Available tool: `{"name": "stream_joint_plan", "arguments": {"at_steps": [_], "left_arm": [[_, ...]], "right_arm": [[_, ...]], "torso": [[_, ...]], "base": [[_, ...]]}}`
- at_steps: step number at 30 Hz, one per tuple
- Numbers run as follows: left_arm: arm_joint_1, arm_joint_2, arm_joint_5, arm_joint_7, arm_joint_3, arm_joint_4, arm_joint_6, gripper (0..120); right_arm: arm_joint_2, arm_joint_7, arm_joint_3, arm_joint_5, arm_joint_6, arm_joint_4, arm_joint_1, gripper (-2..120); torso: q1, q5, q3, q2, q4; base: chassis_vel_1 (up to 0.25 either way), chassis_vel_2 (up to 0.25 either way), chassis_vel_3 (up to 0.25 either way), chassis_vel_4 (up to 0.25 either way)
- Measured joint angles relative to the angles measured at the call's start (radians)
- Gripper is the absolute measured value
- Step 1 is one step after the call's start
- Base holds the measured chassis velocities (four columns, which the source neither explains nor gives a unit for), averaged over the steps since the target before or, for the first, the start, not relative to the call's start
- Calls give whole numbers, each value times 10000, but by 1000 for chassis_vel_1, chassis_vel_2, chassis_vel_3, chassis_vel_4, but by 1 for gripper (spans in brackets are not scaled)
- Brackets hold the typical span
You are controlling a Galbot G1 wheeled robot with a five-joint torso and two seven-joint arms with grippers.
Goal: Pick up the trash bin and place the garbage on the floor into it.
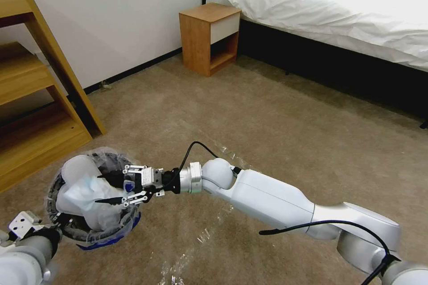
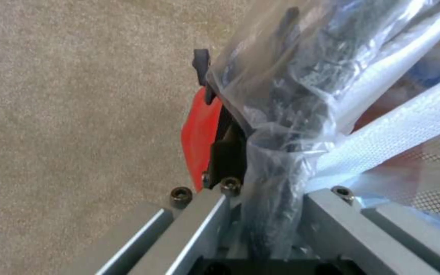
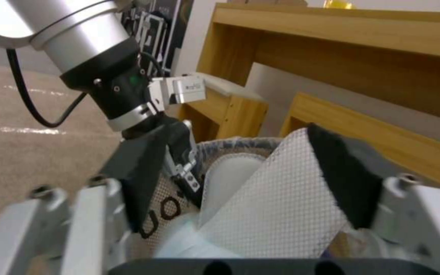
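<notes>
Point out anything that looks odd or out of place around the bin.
A white slipper sticks up out of the trash bin instead of lying inside; the right gripper is over it, fingers open. The left gripper clamps the bin's rim.

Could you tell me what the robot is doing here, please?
The robot is collecting floor litter into the trash bin. Its left end effector is clamped on the bin's bag-lined rim, holding the bin off the carpeted floor. The right end effector reaches over the bin's mouth, its fingers on either side of a white slipper that already lies in the bin. A wooden shelf unit stands just beyond the bin.
</notes>
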Motion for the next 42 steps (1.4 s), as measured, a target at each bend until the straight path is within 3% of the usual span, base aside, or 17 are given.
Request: {"name": "stream_joint_plan", "arguments": {"at_steps": [6,17,24,37,42], "left_arm": [[-2,-1,1,0,-1,-29,2,0],[22,-2,-31,-20,-29,-82,8,0],[21,49,-98,-42,-63,-83,12,0],[183,165,-284,-112,-354,-285,13,0],[210,164,-308,-155,-403,-341,11,0]], "right_arm": [[17,-30,58,-141,58,-102,35,97],[77,-32,78,-225,150,-190,115,100],[168,108,819,-145,235,-139,241,100],[2,2238,3850,300,135,346,-455,100],[-210,3741,4718,164,-44,371,-824,100]], "torso": [[0,1,0,0,0],[0,0,0,0,0],[0,0,0,0,1],[0,2,0,0,0],[0,1,0,0,2]], "base": [[0,0,0,0],[0,0,0,0],[0,0,0,0],[0,0,0,0],[0,0,0,0]]}}
